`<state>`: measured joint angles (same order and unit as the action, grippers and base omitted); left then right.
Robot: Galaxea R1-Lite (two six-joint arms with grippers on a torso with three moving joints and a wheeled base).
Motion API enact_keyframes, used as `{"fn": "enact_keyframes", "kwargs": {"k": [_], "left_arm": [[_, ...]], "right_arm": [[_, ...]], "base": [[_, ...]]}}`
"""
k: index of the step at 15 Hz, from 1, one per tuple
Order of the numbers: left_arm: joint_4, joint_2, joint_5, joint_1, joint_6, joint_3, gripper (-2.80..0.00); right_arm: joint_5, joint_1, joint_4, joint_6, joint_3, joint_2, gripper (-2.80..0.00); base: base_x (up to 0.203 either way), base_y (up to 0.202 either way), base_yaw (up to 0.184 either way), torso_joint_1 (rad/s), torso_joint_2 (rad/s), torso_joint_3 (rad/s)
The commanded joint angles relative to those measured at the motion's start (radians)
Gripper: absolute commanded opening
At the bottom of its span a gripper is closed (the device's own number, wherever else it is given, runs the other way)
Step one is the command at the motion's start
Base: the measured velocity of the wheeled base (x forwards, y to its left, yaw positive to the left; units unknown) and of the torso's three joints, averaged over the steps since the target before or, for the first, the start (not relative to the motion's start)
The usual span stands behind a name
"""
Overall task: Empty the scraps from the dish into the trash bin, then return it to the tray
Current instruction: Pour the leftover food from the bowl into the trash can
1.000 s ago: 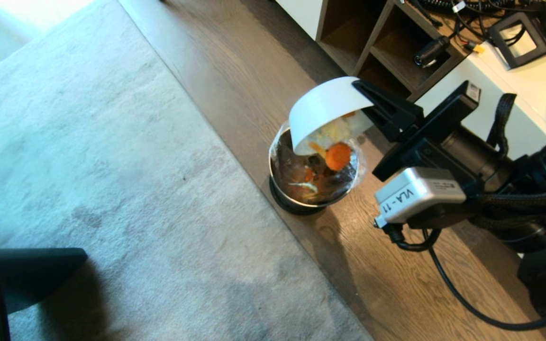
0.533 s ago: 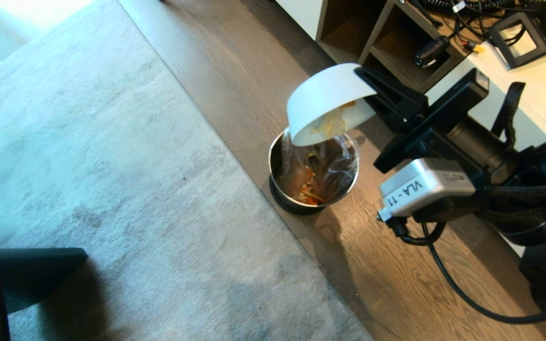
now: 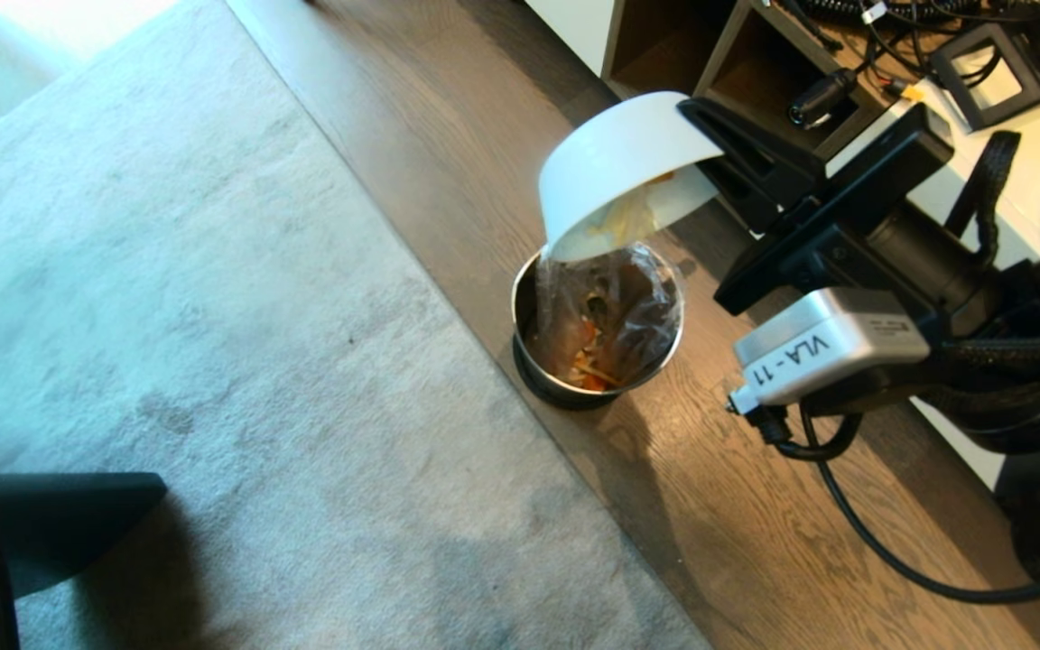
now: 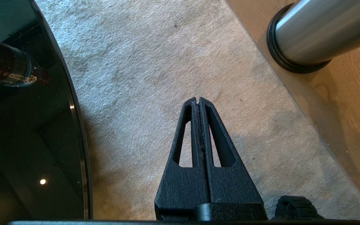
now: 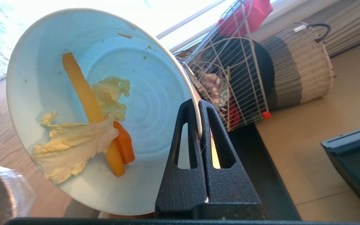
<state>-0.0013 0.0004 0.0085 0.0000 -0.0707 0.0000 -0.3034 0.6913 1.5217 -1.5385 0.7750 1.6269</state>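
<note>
The right hand is pinched tight on the rim of the white bowl, holding it tipped steeply, mouth down, in the upper centre of the head view, just above the far edge of the metal trash bin. The bin stands on the wood floor beside the grey rug; orange and pale scraps already lie at the bottom of its plastic liner.

The main risk, as I judge it, is leftover food. A few scraps cling to the bowl's inner wall: a long orange strip, a shorter orange piece and limp pale leaves. If the bowl is carried off now they stay in it, or may drop onto the floor on the way. The bowl's mouth also hangs over the bin's rim rather than its middle, so a late-sliding piece could miss. The thin rim grip could slip if the bowl is shaken.

Only the right wrist view shows the stuck scraps clearly; the head view shows only a pale glimpse under the rim, but it alone shows the bowl against the bin's opening. The left wrist view shows the left hand, fingers pressed together and empty, parked over the rug near a glossy black surface. The tray I cannot identify with certainty.
</note>
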Motion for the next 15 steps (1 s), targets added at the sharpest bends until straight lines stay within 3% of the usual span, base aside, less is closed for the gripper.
{"fn": "enact_keyframes", "kwargs": {"k": [1,15], "left_arm": [[0.000,0.000,0.001,0.000,-0.001,0.000,-2.80],[0.000,0.000,0.001,0.000,-0.001,0.000,-2.80]], "right_arm": [[-0.010,0.001,0.046,-0.009,-0.005,-0.009,-2.80],[-0.019,0.045,0.046,-0.008,0.020,-0.076,-2.80]], "base": [[0.000,0.000,0.000,0.000,0.00,0.000],[0.000,0.000,0.000,0.000,0.00,0.000]]}}
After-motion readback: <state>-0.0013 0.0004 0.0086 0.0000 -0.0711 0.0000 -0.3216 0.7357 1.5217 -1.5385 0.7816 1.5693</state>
